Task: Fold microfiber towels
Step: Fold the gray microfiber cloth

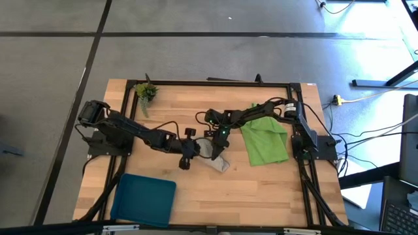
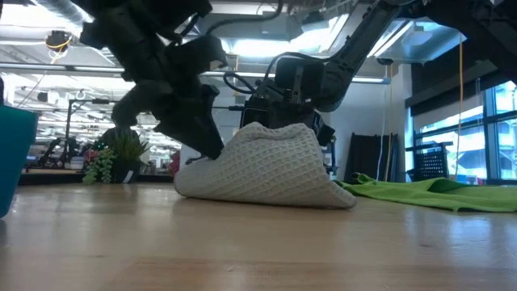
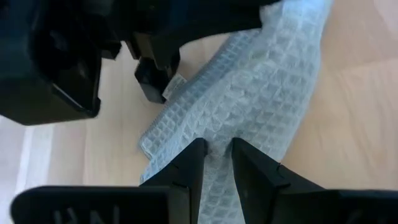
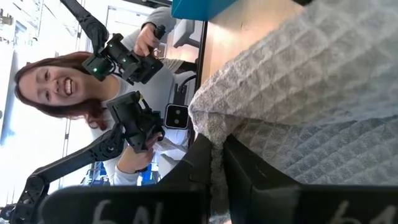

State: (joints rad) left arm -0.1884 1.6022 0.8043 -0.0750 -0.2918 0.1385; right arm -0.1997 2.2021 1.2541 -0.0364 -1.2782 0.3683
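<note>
The left jaws [image 3: 214, 163] are still part open at a fold of the light grey towel [image 1: 217, 156], the waffle cloth running up between the two dark fingers [image 3: 186, 171]. The right jaws [image 4: 217, 163] are clamped tight on another edge of the same towel, with cloth bunched between them. Seen from above, both grippers meet near the middle of the bench [image 1: 261, 189], the left arm reaching in from nine o'clock and the right arm bending across from about two o'clock, so the two wrists crowd together over the grey towel and hide much of it.

From bench level the grey towel [image 2: 266, 170] is drawn up into a low hump, its lower edges resting on the wood while the top is lifted under the grippers.

At about three o'clock of it lies the lime green towel [image 1: 264, 139], spread flat with a few wrinkles, partly under the right arm and not touched by either gripper. A small plant sprig [image 1: 145, 93] lies at the far edge around eleven o'clock, well apart. A blue tray [image 1: 145, 198] sits near the front edge at about seven o'clock, also well apart from the towels.

Beyond the bench, the right wrist view shows a person [image 4: 93, 99] gripping the handles of a second pair of dark arms.
</note>
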